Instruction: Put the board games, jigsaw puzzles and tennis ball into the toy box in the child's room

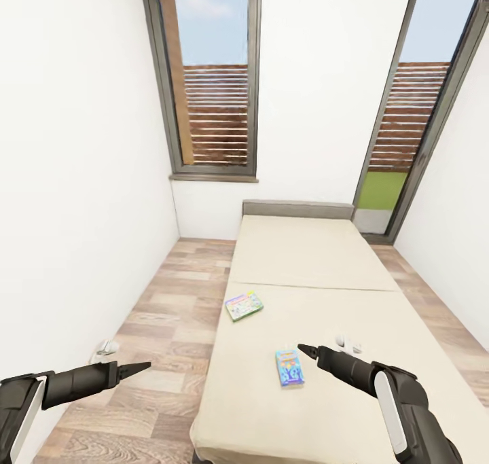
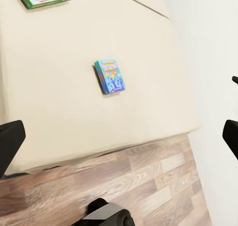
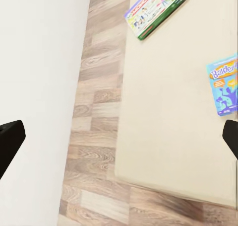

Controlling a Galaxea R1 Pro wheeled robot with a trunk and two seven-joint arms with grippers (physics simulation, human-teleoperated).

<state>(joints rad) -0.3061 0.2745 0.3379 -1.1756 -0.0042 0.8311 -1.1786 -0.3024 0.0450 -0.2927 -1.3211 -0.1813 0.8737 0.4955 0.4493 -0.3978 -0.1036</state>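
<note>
Cardboard, by the look of them: a blue board game (image 1: 290, 367) lies flat near the bed's (image 1: 305, 260) near end, a green board game (image 1: 244, 305) farther and to its left. Both seem light, stiff, thin boxes; pinching an edge looks best. The right gripper (image 1: 301, 348) hovers just right of the blue one, the left gripper (image 1: 147, 365) over the floor (image 1: 163, 314); both hang apart, empty.

Beige bed (image 1: 305, 260) with grey headboard at 12 o'clock, on wood floor (image 1: 163, 314). Green board game (image 1: 244, 306) lies flat near bed's 9 o'clock edge; blue board game (image 1: 290, 367) flat toward 6 o'clock, well apart.
</note>
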